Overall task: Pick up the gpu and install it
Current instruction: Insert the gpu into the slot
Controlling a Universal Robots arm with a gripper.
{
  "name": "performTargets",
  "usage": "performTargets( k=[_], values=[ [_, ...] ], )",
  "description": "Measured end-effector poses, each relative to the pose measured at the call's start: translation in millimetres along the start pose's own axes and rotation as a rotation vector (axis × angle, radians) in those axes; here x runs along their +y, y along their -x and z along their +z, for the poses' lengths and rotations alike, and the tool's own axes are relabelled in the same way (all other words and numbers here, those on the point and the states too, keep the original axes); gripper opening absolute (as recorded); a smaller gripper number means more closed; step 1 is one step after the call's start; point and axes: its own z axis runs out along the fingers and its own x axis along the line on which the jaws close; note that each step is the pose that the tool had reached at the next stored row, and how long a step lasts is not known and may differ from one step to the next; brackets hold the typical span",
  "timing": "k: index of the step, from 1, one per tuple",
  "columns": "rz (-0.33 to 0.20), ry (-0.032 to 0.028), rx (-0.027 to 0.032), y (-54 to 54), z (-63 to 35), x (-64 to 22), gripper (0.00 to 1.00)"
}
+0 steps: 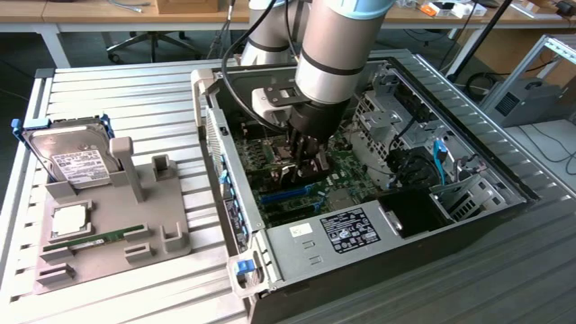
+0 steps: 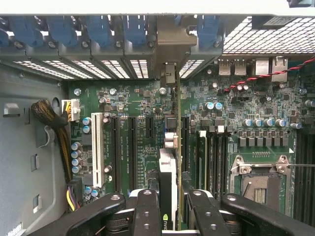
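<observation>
I find the tool (image 2: 169,205) partly closed, clamping the gpu (image 2: 167,169) edge-on over the motherboard (image 2: 128,103); the exterior view adds the drive (image 1: 77,158) outside the case (image 1: 293,253).

robotics lab or workshop. evidence: robot arm (image 1: 333,47) over open pc case (image 1: 468,128) on slatted metal surface (image 1: 117,88); grey parts jig (image 1: 99,223); cluttered benches (image 1: 81,13), office chair (image 1: 148,40), aluminium frame (image 1: 549,54), loose cables (image 1: 549,145) behind.
</observation>
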Motion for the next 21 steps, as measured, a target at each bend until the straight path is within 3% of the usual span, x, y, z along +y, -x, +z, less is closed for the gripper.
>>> performTargets(
  k=[21],
  values=[
    [0.0, -0.0001, -0.0003, 0.0, 3.0, 0.0, 0.27]
  ],
)
